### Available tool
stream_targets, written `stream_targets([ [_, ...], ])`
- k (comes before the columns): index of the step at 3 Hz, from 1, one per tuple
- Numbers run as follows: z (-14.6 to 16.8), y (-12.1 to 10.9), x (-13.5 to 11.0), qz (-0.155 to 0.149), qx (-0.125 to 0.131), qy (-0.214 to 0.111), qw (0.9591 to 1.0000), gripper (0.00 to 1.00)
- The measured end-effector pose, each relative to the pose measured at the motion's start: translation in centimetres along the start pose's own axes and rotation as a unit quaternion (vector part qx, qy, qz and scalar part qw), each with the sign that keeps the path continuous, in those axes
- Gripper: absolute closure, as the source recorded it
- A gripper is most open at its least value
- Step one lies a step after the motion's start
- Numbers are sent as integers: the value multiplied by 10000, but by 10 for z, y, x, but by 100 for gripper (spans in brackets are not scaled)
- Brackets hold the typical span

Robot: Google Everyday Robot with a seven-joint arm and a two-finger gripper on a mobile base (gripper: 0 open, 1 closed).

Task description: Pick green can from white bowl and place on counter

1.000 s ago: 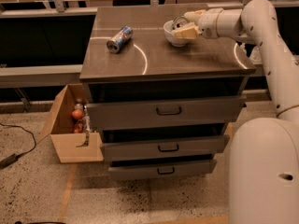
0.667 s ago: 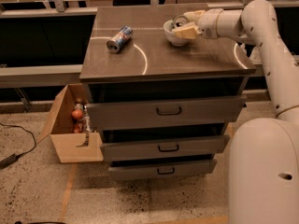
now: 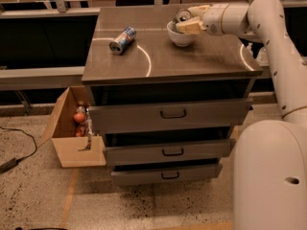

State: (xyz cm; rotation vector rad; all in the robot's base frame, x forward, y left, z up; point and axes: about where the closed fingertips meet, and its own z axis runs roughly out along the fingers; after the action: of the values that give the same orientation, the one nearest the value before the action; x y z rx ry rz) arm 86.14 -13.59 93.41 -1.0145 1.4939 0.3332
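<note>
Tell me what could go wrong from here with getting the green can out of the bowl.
1. The gripper sits at the rim of the white bowl, over the green can; lifting might drag or tip the bowl.
2. Only the can's top shows, so the hold is uncertain; it may slip back.
3. A second can lies on its side on the counter; a bump could roll it off.

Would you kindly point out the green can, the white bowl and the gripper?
green can point(image 3: 182, 15): camera view, its silver top.
white bowl point(image 3: 181, 37): camera view, its outer wall.
gripper point(image 3: 185, 21): camera view, its tip, over the white bowl.
</note>
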Motion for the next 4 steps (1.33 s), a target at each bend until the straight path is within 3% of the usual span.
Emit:
stream_targets([
  [1,0,-5,-17,-67,91,-109,9999,100],
  [2,-4,-12,-33,-52,215,11,9998,100],
  [4,-49,-37,-70,246,613,618,9959,100],
])
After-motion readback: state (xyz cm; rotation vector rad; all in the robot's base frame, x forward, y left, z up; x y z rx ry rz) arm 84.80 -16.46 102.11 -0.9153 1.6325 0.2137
